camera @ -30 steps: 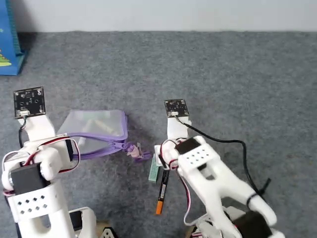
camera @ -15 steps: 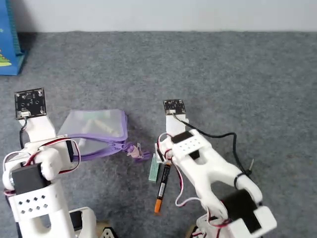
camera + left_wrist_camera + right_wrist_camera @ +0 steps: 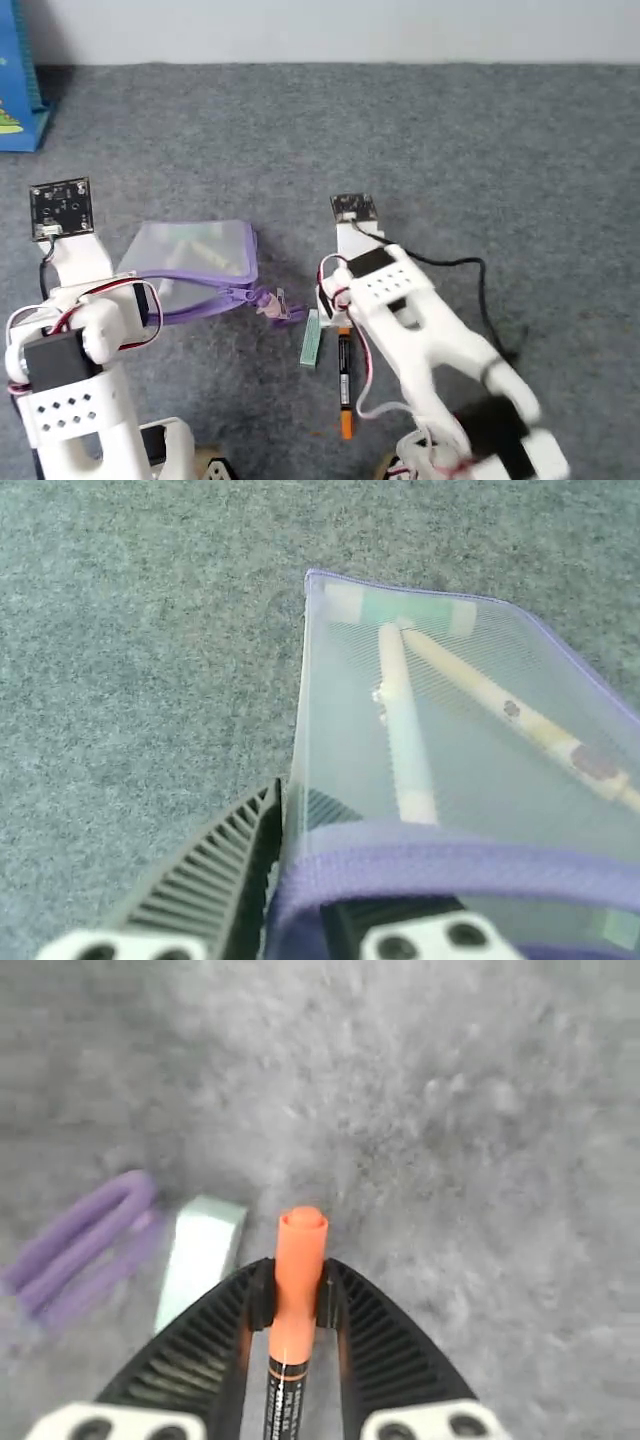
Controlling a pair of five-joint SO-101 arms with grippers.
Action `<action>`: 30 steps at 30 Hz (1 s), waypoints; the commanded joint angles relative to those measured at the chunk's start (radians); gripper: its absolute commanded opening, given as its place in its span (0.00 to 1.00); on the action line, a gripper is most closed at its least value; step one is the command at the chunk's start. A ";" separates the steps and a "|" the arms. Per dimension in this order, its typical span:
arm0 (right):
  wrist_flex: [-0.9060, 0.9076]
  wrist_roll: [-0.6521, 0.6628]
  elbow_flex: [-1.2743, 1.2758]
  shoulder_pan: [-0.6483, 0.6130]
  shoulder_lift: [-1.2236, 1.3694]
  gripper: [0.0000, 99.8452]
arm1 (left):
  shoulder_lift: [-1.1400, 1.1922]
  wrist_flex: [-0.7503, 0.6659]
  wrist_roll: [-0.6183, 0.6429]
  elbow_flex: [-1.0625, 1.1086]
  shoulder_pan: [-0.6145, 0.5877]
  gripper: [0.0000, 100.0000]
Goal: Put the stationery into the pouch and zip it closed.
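Note:
A translucent pouch with purple trim lies at the left with pens inside. My left gripper is shut on the pouch's purple rim, one finger outside the wall. A black marker with an orange end is clamped in my right gripper, just right of the pouch's zipper end. A pale green eraser lies on the carpet beside the marker. The purple zipper pull trails toward the eraser.
Grey carpet covers the table, with open room at the back and right. A blue box stands at the far left edge. A black cable runs along my right arm.
My right arm has shifted, and the marker in its gripper has swung from slanting left to pointing straight toward the front edge. The left arm and pouch have stayed still.

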 commanded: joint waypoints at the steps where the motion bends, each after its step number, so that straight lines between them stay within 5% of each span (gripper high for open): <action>1: 0.094 0.048 -0.018 0.001 -0.243 0.01 | 0.000 -0.029 -0.005 -0.005 0.071 0.01; 14: 0.170 0.218 -0.025 -0.005 -0.960 0.01 | 0.005 -0.080 0.052 -0.015 0.241 0.01; 18: 0.136 0.224 -0.025 -0.111 -1.109 0.01 | 0.003 -0.089 0.052 -0.015 0.241 0.01; 23: 0.021 0.221 -0.025 -0.260 -1.199 0.01 | 0.003 -0.089 0.052 -0.012 0.241 0.01; 30: -0.282 0.216 -0.017 -0.275 -1.201 0.01 | 0.003 -0.089 0.052 -0.008 0.241 0.01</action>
